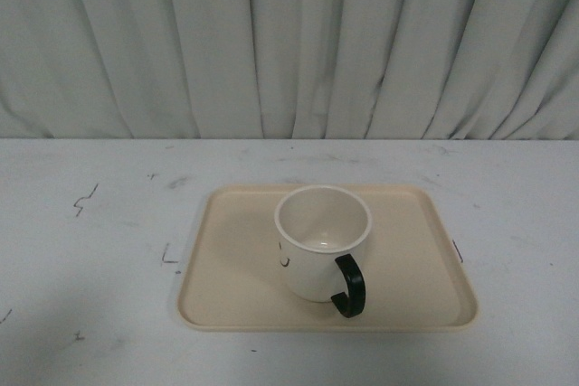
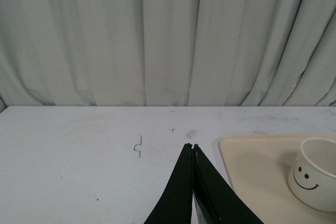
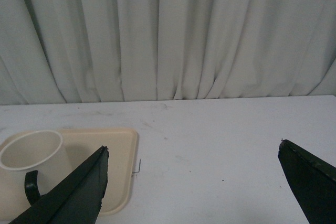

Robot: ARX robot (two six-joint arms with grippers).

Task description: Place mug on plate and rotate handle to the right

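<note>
The cream-white mug (image 1: 318, 241) stands upright on the beige plate (image 1: 407, 250), near its middle. Its dark handle (image 1: 349, 285) points toward the front and slightly right. Part of the smiley face shows on the mug's left side. Neither gripper shows in the front view. In the left wrist view my left gripper (image 2: 191, 147) is shut and empty, over the table left of the plate (image 2: 252, 166), with the mug (image 2: 314, 181) and its smiley face to the right. In the right wrist view my right gripper (image 3: 193, 150) is open and empty, right of the plate (image 3: 118, 177) and mug (image 3: 29, 166).
The white table (image 1: 90, 250) has small dark marks around the plate, and a small dark mark (image 1: 457, 250) sits at the plate's right edge. A grey-white curtain (image 1: 289, 42) hangs behind the table's far edge.
</note>
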